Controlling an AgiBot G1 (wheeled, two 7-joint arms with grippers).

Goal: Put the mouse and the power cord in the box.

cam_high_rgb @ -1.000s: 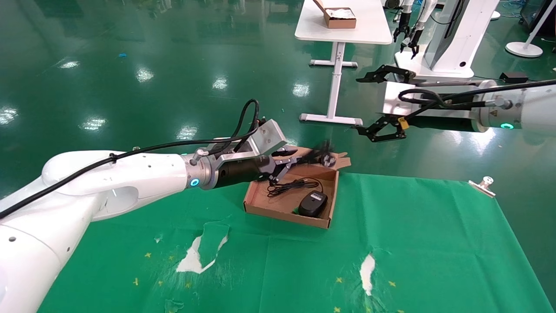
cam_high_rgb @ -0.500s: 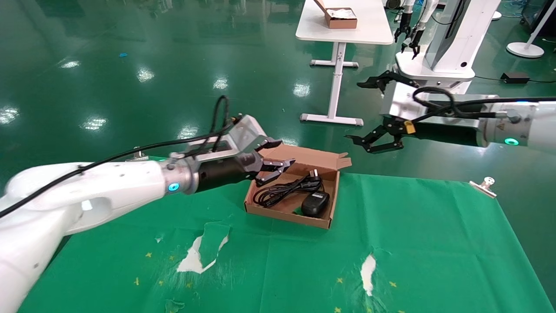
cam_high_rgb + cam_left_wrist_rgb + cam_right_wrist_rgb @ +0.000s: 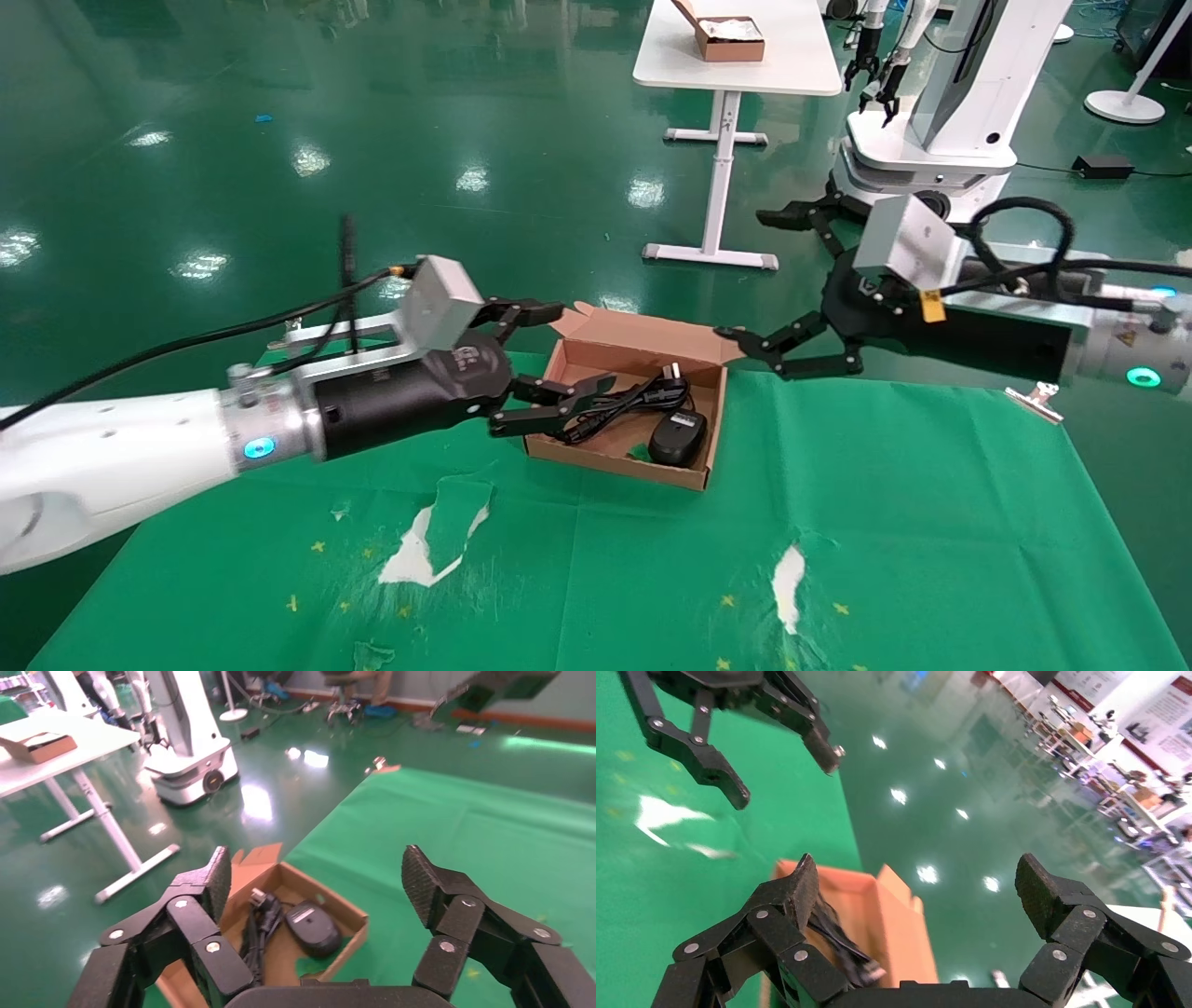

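Cardboard box (image 3: 691,477) holds mouse (image 3: 677,437), apparently power cord (image 3: 605,406) too.

We're standing in a robotics lab or test hall: a glossy green floor (image 3: 279,140) is reflecting rows of ceiling lights. Another white robot base (image 3: 941,112) is standing beside a white height-adjustable table (image 3: 736,56), and a green cloth (image 3: 838,522) is covering the workbench in front of us.

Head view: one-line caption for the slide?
Mouse and power cord lie in the box; open left gripper at its left side, open right gripper beyond its lid flap.
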